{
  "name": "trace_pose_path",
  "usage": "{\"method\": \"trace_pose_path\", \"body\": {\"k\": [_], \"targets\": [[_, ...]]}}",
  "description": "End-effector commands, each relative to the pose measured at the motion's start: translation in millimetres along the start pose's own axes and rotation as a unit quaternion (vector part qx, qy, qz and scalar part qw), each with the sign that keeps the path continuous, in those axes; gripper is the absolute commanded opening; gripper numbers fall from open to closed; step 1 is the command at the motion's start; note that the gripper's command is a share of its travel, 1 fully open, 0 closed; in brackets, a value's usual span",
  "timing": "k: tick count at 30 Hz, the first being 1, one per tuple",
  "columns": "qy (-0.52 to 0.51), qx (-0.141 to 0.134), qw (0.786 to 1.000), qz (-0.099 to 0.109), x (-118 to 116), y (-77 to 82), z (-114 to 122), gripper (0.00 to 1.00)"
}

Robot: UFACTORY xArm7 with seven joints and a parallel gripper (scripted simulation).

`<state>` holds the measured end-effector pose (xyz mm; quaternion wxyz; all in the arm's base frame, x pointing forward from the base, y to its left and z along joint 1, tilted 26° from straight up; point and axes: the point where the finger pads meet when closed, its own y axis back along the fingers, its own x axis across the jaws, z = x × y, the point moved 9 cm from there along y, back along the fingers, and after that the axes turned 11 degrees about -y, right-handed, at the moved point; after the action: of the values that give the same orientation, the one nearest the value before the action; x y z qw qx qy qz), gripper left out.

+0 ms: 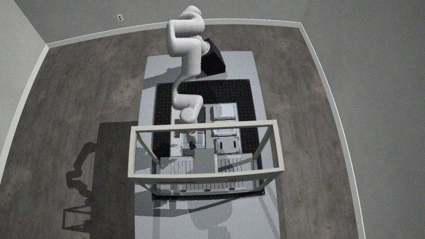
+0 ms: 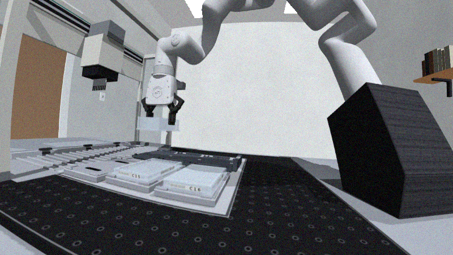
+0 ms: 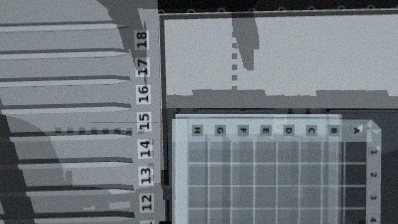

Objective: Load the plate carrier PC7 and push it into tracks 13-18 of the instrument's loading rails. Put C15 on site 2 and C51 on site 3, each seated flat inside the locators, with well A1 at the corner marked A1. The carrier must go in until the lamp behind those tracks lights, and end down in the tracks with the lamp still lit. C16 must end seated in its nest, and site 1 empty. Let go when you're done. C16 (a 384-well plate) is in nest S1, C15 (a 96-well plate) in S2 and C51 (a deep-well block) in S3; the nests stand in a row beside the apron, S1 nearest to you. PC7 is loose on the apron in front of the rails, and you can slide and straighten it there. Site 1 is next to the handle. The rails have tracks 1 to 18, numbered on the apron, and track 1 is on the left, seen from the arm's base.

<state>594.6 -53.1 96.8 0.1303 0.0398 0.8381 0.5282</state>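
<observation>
Exterior view: the gripper [image 2: 161, 116], left of centre in the frame, is clamped with fingers wide on the clear deep-well block [image 2: 157, 124], holding it in the air above the dark carrier [image 2: 189, 157]

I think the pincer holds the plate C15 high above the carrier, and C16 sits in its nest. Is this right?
Not quite. The pincer holds the deep-well block; C15 lies in its nest beside C16, as the exterior view shows. The rest is right.

Showing dark wood-plank floor [image 1: 74, 88], grey walls [image 1: 371, 44], white baseboard [image 1: 326, 88]; wall shelf with books [image 2: 438, 74] sitting upper right.
</observation>
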Motion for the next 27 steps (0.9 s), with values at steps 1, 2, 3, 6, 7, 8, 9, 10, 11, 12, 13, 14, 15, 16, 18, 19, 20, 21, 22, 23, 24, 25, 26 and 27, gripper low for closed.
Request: {"method": "trace_pose_path", "body": {"k": [1, 2, 3, 6, 7, 8, 9, 10, 11, 12, 13, 14, 15, 16, 18, 19, 20, 21, 22, 23, 24, 25, 26, 27], "targets": [[0.000, -0.001, 1.000, -0.003, -2, -1.6, 1, 0.00], [0.000, -0.001, 1.000, -0.003, -2, -3.3, 1, 0.00], [0.000, -0.001, 1.000, -0.003, -2, -4.9, 1, 0.00], [0.000, -0.001, 1.000, -0.003, -2, -9.9, 1, 0.00], [0.000, -0.001, 1.000, -0.003, -2, -11.6, 1, 0.00], [0.000, -0.001, 1.000, -0.003, -2, -13.2, 1, 0.00], [0.000, -0.001, 1.000, -0.003, -2, -14.9, 1, 0.00], [0.000, -0.001, 1.000, -0.003, -2, -16.6, 1, 0.00], [0.000, -0.001, 1.000, -0.003, -2, -18.2, 1, 0.00], [0.000, -0.001, 1.000, -0.003, -2, -19.9, 1, 0.00], [0.000, -0.001, 1.000, -0.003, -2, -21.6, 1, 0.00], [0.000, -0.001, 1.000, -0.003, -2, -23.2, 1, 0.00], [0.000, -0.001, 1.000, -0.003, -2, -23.2, 1, 0.00], [0.000, -0.001, 1.000, -0.003, -2, -23.2, 1, 0.00], [0.000, -0.001, 1.000, -0.003, -2, -26.6, 1, 0.00], [0.000, -0.001, 1.000, -0.003, -2, -28.2, 1, 0.00], [0.000, -0.001, 1.000, -0.003, -2, -29.9, 1, 0.00], [0.000, -0.001, 1.000, -0.003, -2, -31.6, 1, 0.00], [0.000, -0.001, 1.000, -0.003, -2, -33.2, 1, 0.00], [0.000, -0.001, 1.000, -0.003, -2, -34.9, 1, 0.00], [0.000, -0.001, 1.000, -0.003, -2, -36.6, 1, 0.00], [0.000, -0.001, 1.000, -0.003, -2, -38.2, 1, 0.00], [0.000, -0.001, 1.000, -0.003, -2, -39.9, 1, 0.00], [0.000, -0.001, 1.000, -0.003, -2, -41.6, 1, 0.00]]}}
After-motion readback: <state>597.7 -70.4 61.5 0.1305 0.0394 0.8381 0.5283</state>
